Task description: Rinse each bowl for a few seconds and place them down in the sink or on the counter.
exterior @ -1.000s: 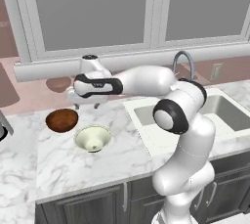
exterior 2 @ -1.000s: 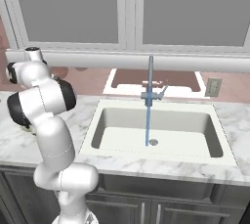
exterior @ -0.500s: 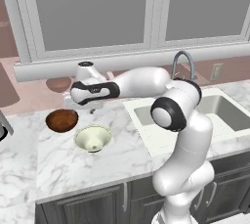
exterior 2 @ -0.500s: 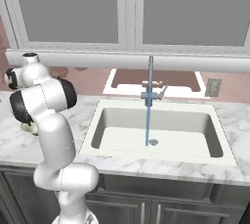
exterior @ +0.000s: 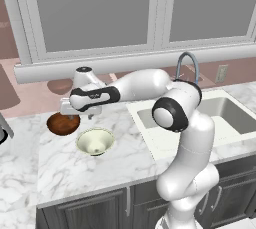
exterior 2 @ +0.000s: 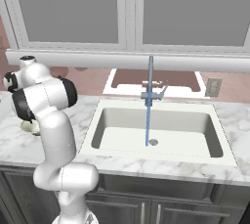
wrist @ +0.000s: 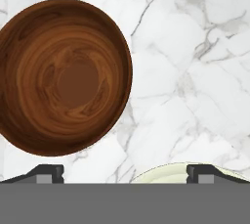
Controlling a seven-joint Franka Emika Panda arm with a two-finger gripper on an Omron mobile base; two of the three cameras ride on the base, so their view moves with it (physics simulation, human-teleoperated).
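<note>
On the white marble counter, left of the sink, stand two bowls. The dark reddish-brown bowl is upright and the cream bowl sits just right of it and nearer the front edge. My gripper hangs open, pointing down, well above the counter, over the gap between them, holding nothing. In the hand view the brown bowl lies upper left of the open gripper, and the cream bowl's rim peeks in between the fingertips.
A thin stream of water runs from the grey gooseneck faucet into the white sink by the drain. A window sill runs behind the counter. The cream bowl shows partly behind my arm.
The hand has swung left and come down closer to the counter over the bowls. Its jaws have stayed wide. The bowls have not moved.
</note>
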